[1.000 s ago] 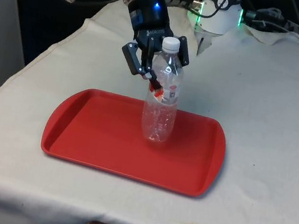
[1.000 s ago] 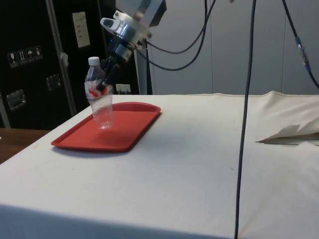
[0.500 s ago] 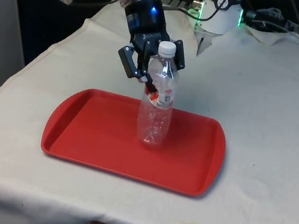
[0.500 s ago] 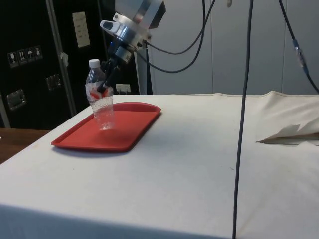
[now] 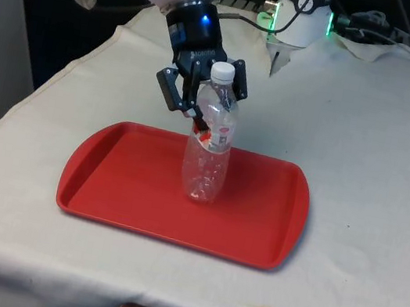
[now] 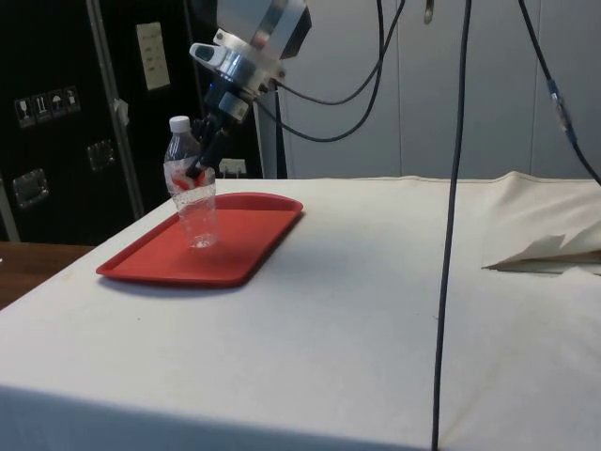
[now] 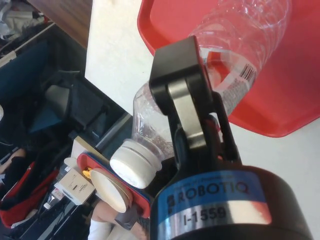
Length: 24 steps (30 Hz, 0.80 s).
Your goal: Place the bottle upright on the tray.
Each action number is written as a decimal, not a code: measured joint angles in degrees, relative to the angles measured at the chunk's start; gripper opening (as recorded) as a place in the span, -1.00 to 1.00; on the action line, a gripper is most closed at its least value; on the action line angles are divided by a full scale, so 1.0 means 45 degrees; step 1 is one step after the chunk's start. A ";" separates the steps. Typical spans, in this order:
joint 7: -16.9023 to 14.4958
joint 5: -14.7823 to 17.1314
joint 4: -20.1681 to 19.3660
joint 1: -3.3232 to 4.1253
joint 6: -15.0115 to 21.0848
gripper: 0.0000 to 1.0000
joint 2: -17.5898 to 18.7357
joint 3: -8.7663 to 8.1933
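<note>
Bottle point(image 5: 208, 150) and end effector point(image 5: 201, 109) have shifted slightly toward the front view's left since a second ago. Bottle: clear ribbed plastic, white screw cap, red-and-white label; near upright, base on the tray point(image 5: 127, 187). End effector: black, fingers clamped on the bottle's upper body. Tray: red, smooth, rounded rectangle on cloth-covered counter point(image 5: 364, 150).

bottle point(image 5: 208, 146): clear thin plastic, ribbed, glossy, with paper-like label | cap point(image 5: 222, 71): white matt plastic | tray point(image 5: 127, 187): red smooth plastic, slight sheen | worktop point(image 5: 367, 134): off-white matt cloth, lightly creased | pincer point(image 5: 205, 118): black matt plastic or metal, cannot tell which
</note>
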 measured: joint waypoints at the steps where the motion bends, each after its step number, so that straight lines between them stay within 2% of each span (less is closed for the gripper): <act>1: 0.0000 0.0000 0.0000 0.0000 0.0000 -0.33 0.0000 0.0000; 15: -0.0013 0.0013 -0.0025 -0.0013 -0.0076 -0.33 0.0013 -0.0013; 24: -0.0560 0.0598 -0.0076 -0.0025 -0.0127 -0.33 0.0025 -0.0013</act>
